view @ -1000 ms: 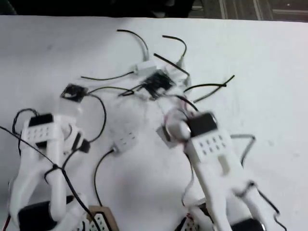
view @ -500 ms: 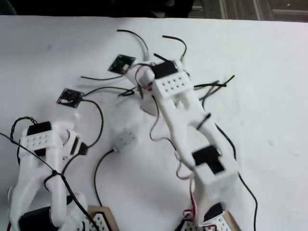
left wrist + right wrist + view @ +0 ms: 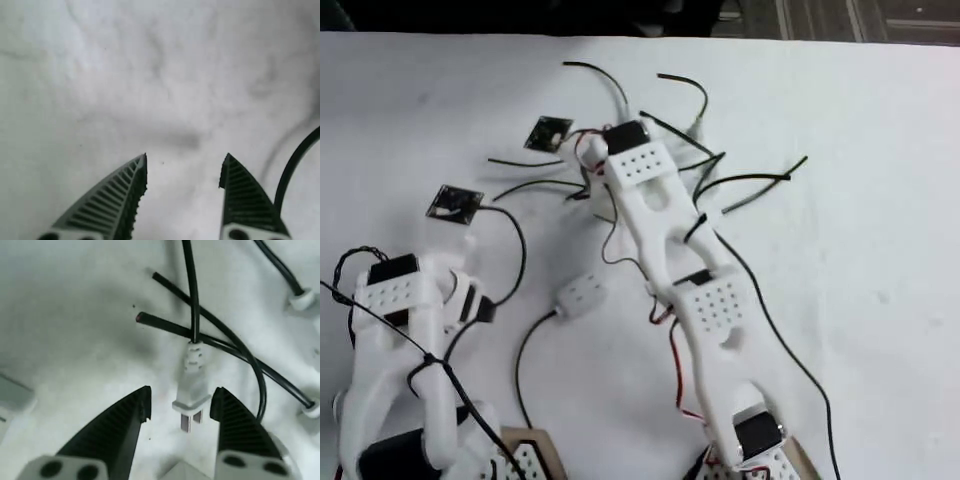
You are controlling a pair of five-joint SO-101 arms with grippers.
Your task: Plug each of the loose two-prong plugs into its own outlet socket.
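A white two-prong plug [image 3: 192,390] on a black cord [image 3: 192,295] lies on the white table between the fingers [image 3: 125,422] of my right gripper [image 3: 181,397], which is open around it and does not clamp it. In the high view the right arm's wrist [image 3: 638,165] stands over the tangle of cords at the far centre. A white socket block [image 3: 582,293] with its cable lies mid-table. My left gripper [image 3: 185,162] is open over bare table with a black cable [image 3: 295,162] beside it; in the high view the left gripper [image 3: 475,300] sits near the left.
Two small black square camera boards are mounted on the arms' wrists, one on each arm. Another white plug end [image 3: 698,128] lies behind the right wrist. Loose black cords [image 3: 760,180] spread to the right. Wooden arm bases [image 3: 525,452] line the near edge.
The right arm stretched from mid-table out to the far cord cluster. The black square camera board on its wrist moved left with it. The left arm shifted slightly left.
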